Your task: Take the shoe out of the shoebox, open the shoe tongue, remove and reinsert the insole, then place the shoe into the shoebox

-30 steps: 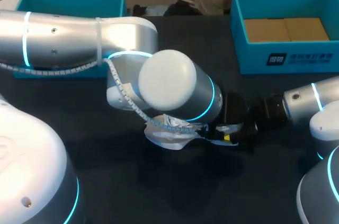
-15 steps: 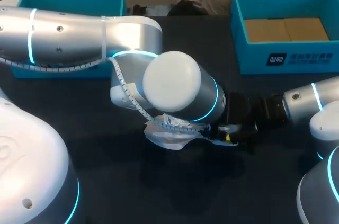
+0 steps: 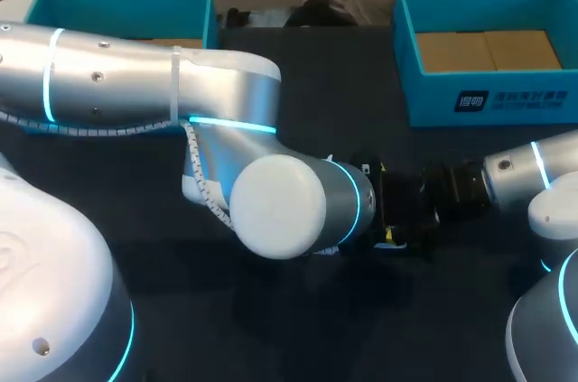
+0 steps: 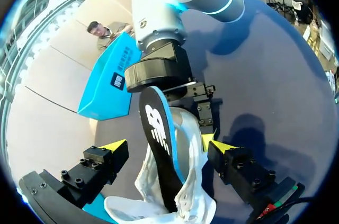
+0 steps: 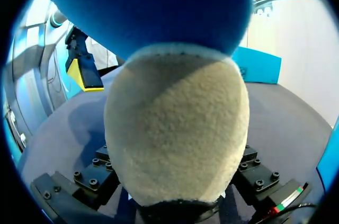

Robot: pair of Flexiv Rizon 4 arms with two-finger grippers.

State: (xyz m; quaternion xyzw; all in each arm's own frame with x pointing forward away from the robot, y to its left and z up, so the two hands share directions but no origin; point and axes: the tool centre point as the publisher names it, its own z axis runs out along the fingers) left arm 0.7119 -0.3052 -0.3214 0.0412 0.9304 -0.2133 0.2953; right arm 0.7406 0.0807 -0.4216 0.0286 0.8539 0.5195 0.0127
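My left arm point(image 3: 271, 210) has swung down over the shoe point(image 4: 186, 147). The left jaws point(image 4: 168, 146) stand open, straddling the shoe and gripping nothing. The insole point(image 4: 158, 128) rises from between them toward the right jaws point(image 3: 390, 230); I cannot tell their grip. Clamp the shoe first, then move the insole lengthwise.

The left arm point(image 3: 280, 206) wears a smooth, satin silver shell, faintly glossy on its rounded cap. The table point(image 3: 271, 328) is dark and matt, much like cloth. At its far right edge the shoebox point(image 3: 488, 97) is matt teal card, with plain brown card on its floor. The shoe point(image 4: 188, 150) looks like soft white fabric. The insole point(image 5: 177, 128) is blue on one face and smooth black on the other. The left gripper point(image 4: 164, 144) is matt black metal with plastic-looking yellow tips.
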